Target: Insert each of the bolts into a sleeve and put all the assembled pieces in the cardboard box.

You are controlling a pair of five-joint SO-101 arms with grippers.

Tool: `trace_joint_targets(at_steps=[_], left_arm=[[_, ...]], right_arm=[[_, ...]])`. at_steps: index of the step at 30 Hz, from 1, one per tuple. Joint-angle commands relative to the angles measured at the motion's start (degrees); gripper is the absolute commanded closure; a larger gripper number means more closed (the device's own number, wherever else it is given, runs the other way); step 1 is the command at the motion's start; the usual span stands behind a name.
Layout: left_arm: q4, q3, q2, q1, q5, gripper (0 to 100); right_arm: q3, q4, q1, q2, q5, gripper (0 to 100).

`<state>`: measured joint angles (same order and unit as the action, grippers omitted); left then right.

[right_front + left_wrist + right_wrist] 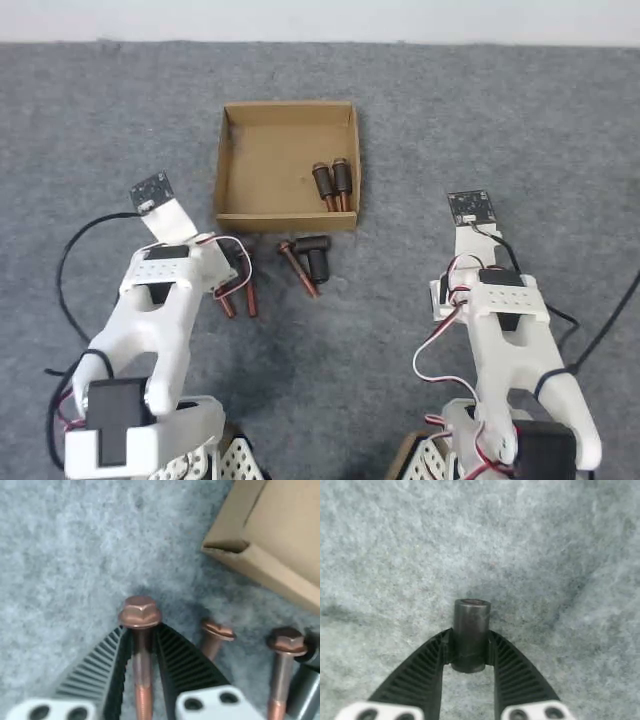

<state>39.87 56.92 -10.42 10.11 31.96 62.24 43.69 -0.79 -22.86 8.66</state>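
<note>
- Grey, felt-like counter (450, 120) with two white arms side by side at the near edge, both stretched forward and bent low over the surface.
- The left arm (150, 310) angles toward the near left corner of the cardboard box (285, 221). The right arm (505, 320) points straight ahead, well apart from the box, with bare counter around it.
- In the left wrist view, the left tool (141, 630) is clamped on the shaft of a copper held bolt (141, 614). The hex head sticks out past the ribbed fingertips.
- In the right wrist view, the right tool (470, 636) is clamped around a black sleeve (472, 612), its open end pointing away from the wrist.
- From the high view, both tools sit under their own wrists, so neither grip can be made out there. The black sleeve is hidden as well.
- A second bolt (215, 636) lies just beside the left tool. From above, two bolt shafts poke out beside that wrist, and which one is clamped cannot be told.
- A loose bolt (299, 267) and two loose sleeves (317, 258) lie together just in front of the box. The left wrist view cuts them off at its edge.
- Two assembled pieces (333, 184) lie side by side inside the box, near its right wall. The left wrist view shows one corner of the box, not its contents.
</note>
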Motion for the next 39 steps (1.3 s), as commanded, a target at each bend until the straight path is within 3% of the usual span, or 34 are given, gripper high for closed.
trace_joint_targets(at_steps=[1, 5, 12, 27, 39], left_arm=[[0.7, -2.9, -1.5, 0.2, -0.8, 99], [0.8, -3.0, -1.5, 0.3, -0.8, 98], [4.2, -3.4, -1.6, 0.2, 1.5, 81], [-1.1, -1.5, -0.9, 0.2, 1.7, 98], [-1.1, -1.5, -0.8, 0.2, 1.7, 91]], right_arm=[[-3.3, -0.4, 0.0, -0.3, 1.1, 99.2], [-3.3, -0.4, 0.1, -0.3, 1.1, 99.2], [-3.3, -0.4, 0.1, -0.3, 1.1, 99.2], [-3.3, -0.4, 0.0, -0.3, 1.1, 99.2], [-3.3, -0.3, 0.3, -0.4, 1.1, 99.2]])
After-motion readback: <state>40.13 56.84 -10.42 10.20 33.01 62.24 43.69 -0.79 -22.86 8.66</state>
